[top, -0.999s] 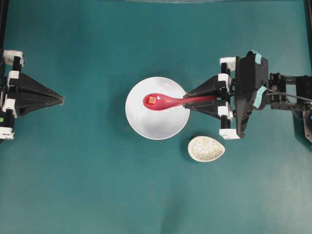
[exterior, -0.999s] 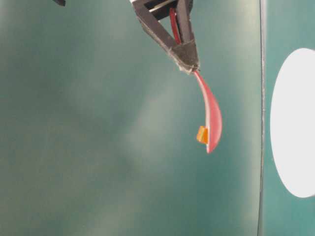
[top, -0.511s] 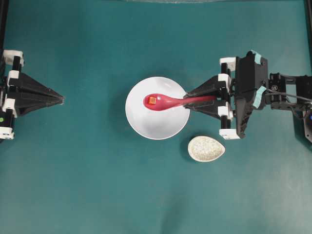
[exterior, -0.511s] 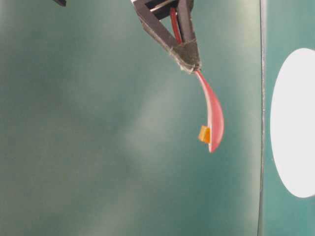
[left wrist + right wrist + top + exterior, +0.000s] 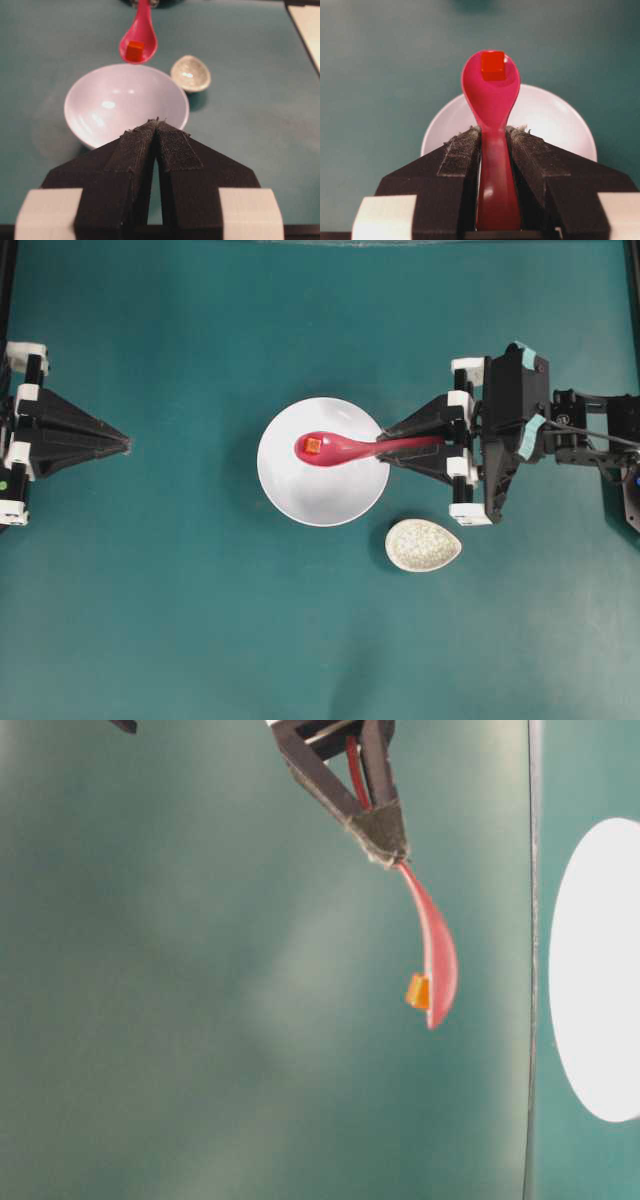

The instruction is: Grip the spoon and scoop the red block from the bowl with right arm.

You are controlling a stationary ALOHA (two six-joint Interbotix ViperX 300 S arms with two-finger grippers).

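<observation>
The right gripper (image 5: 492, 137) is clamped on the spoon (image 5: 492, 100) handle, the red block (image 5: 493, 65) sitting in its scoop out ahead, lifted above the bowl (image 5: 555, 120), so the scooping looks done.

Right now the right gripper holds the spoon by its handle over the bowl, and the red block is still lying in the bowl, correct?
Not quite. The red block sits in the spoon, not in the bowl, as the right wrist view shows. The right gripper does hold the handle.
</observation>
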